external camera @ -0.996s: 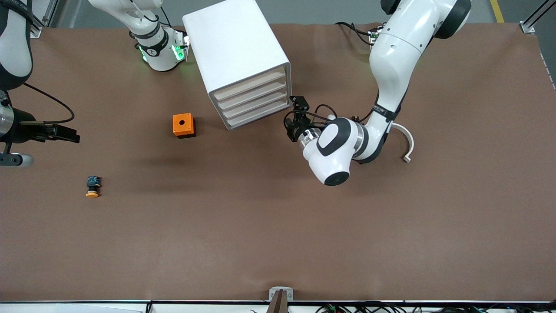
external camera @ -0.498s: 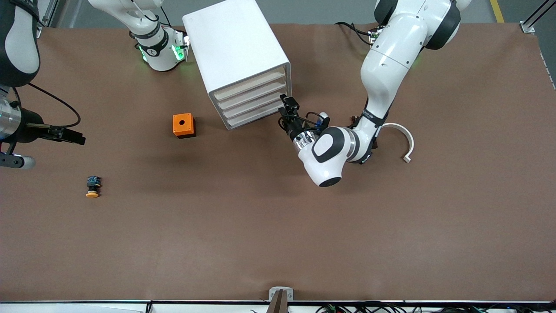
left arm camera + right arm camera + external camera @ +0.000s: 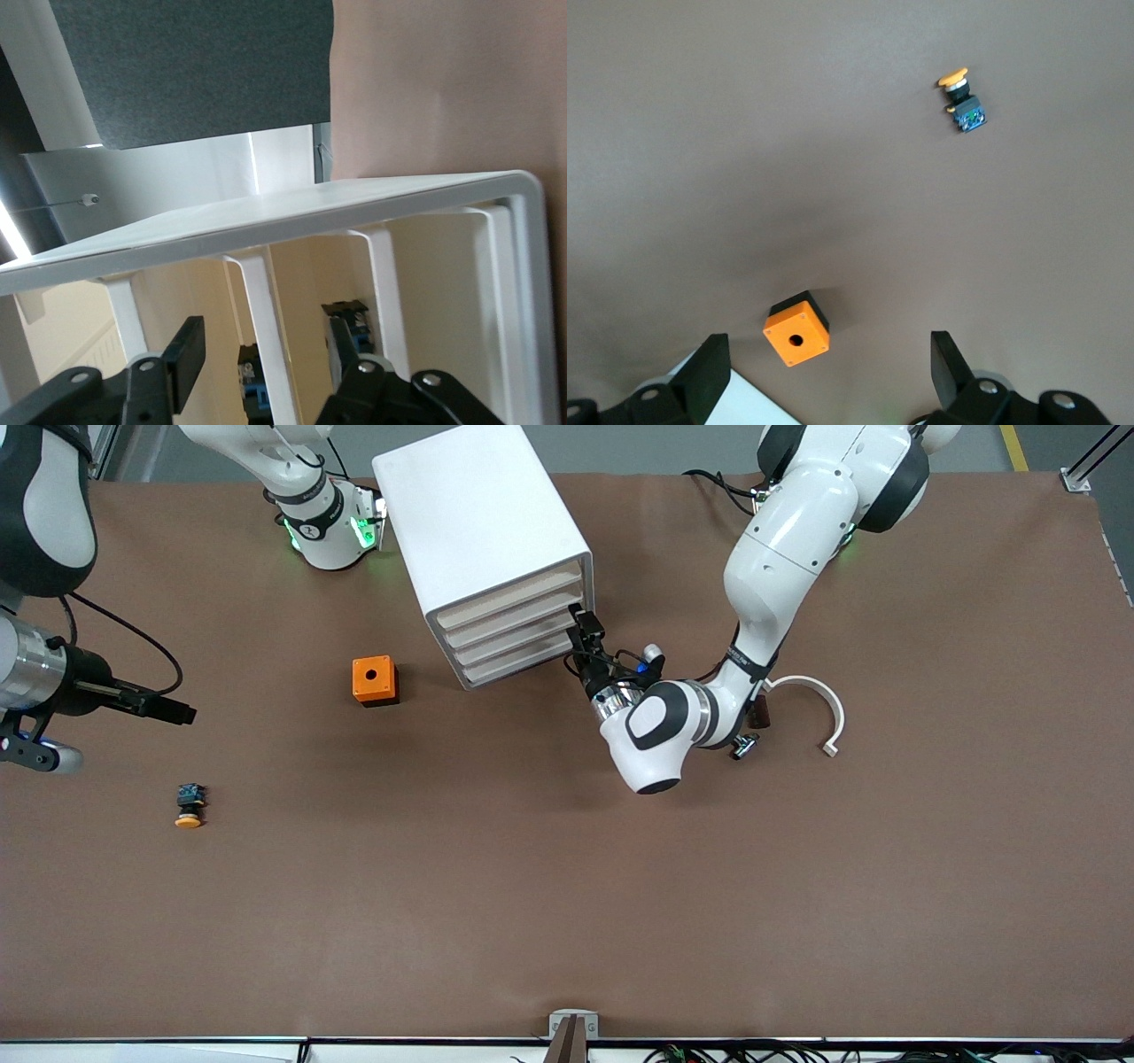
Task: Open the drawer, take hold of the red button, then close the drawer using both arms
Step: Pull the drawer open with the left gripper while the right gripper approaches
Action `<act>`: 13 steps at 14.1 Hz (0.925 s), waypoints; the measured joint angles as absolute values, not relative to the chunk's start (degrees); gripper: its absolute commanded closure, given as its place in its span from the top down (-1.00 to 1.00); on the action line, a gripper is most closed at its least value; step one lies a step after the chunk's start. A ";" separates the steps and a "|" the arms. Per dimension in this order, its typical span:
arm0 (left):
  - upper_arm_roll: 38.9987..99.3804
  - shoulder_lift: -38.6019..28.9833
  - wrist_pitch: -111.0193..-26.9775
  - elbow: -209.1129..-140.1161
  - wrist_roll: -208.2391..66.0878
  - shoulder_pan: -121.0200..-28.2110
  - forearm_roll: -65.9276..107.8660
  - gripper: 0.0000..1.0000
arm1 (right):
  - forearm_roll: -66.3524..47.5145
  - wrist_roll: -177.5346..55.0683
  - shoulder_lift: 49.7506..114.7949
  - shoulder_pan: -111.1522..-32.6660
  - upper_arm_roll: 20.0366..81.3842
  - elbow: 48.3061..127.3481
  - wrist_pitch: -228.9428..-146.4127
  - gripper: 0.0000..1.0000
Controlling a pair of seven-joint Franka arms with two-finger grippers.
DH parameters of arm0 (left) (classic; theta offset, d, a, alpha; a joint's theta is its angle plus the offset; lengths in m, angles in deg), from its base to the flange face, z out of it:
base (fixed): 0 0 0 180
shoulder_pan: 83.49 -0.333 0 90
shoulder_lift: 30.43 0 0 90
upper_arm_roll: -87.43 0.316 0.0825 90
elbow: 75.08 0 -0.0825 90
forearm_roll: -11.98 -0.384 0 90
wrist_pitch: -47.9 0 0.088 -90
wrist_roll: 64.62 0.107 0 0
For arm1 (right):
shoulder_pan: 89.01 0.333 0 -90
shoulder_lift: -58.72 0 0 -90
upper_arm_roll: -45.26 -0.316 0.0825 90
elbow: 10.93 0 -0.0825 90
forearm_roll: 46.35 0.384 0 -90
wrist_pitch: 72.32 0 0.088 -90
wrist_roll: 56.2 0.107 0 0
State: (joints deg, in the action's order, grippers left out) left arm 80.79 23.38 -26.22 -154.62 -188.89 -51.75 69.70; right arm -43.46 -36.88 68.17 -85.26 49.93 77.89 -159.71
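White drawer cabinet [image 3: 483, 549] stood tilted on the brown table [image 3: 567, 886] in the front view, its drawer fronts facing the left arm's end. Left gripper [image 3: 586, 635] sat right at the edge of the drawer stack, level with the lower drawers; whether it touched a front couldn't be told. Right gripper [image 3: 173, 712] hung over the table at the right arm's end, moving, well apart from the cabinet. Red button not seen; the yellow-capped button [image 3: 188, 806], orange box [image 3: 374, 680] and a white curved part lay out.

Left wrist view: open fingers [image 3: 184, 359] straddled a white drawer divider [image 3: 261, 310]; blue-and-black parts [image 3: 347, 329] showed inside, probably the button, cap colour hidden.

Right wrist view: fingers [image 3: 709, 372] spread wide, above orange box [image 3: 796, 329], yellow-capped button [image 3: 962, 96] far off.

No readable writing anywhere.
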 measured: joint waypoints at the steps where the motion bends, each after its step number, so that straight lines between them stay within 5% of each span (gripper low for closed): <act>1: 80.25 23.40 -26.19 -154.76 -189.06 -51.51 69.70 0.19 | -43.42 -35.00 68.17 -84.51 49.90 77.89 -159.63 1.00; 13: 79.94 23.94 -26.42 -154.86 -189.29 -47.16 69.82 -0.68 | -41.18 -17.30 68.17 -76.56 49.63 78.78 -160.22 1.00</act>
State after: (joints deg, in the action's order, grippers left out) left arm 79.94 23.94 -26.42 -154.86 -189.29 -47.16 69.82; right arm -41.18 -17.30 68.17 -76.56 49.63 78.78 -160.22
